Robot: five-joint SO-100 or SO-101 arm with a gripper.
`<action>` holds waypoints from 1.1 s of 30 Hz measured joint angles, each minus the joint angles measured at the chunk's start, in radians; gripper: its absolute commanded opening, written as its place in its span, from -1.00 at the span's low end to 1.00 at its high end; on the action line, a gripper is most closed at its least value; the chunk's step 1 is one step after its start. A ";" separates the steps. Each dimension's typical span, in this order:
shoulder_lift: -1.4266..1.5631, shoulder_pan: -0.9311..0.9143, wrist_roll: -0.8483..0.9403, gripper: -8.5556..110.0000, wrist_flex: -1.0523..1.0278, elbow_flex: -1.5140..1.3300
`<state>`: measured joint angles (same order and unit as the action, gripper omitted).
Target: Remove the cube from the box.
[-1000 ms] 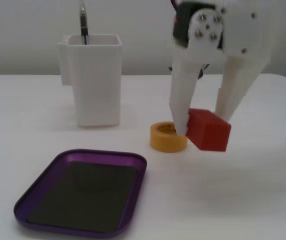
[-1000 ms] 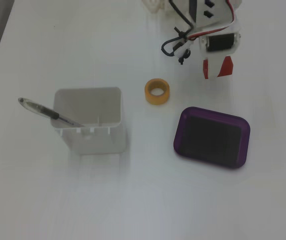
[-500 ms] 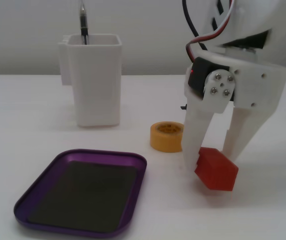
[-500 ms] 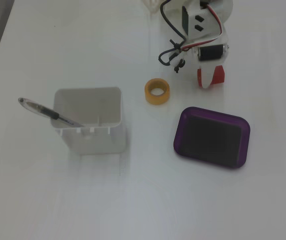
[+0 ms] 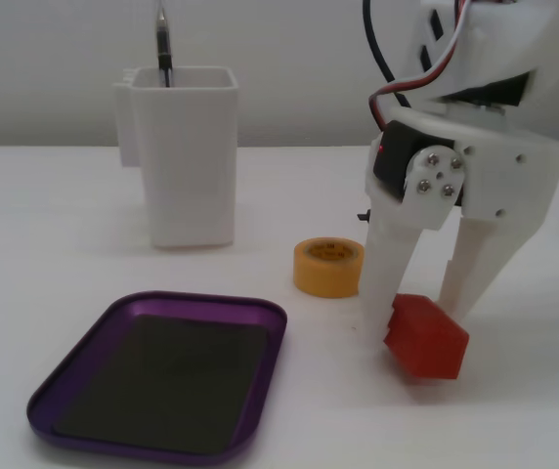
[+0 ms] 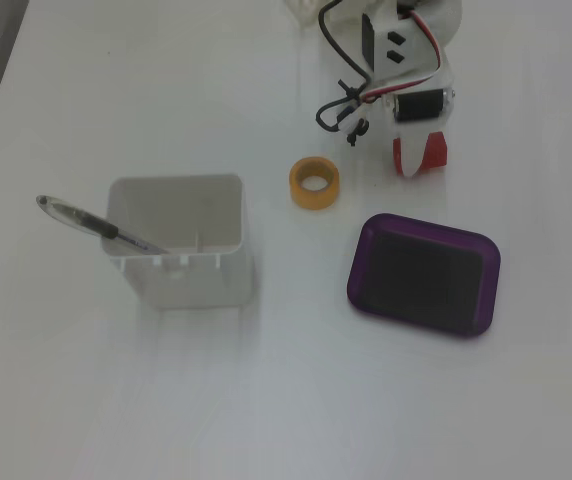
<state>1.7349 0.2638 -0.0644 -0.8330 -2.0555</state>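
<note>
The red cube is outside the box, on the white table to the right of it, tilted and low at the surface. My gripper points down with its two white fingers closed against the cube's sides. The box, a shallow purple tray with a dark bottom, lies empty at the front left. In the other fixed view, the cube shows under my gripper, just beyond the far edge of the box.
A yellow tape roll lies just left of the gripper, behind the tray, also seen from above. A tall white square container with a pen stands at the back left. Arm cables hang above the gripper.
</note>
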 measured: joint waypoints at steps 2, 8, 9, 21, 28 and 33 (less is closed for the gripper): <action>0.008 0.000 0.000 -0.54 -0.026 0.000; 0.015 0.000 0.000 -0.50 -0.104 0.037; 0.023 0.000 0.000 -0.50 -0.121 0.051; 0.566 -0.078 0.109 -0.51 -0.299 0.137; 0.976 -0.227 0.146 -0.50 -0.239 -0.233; 1.266 -0.278 0.149 -0.50 -0.175 -0.531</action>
<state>3.0005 -0.0138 0.0844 -1.0078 -2.5863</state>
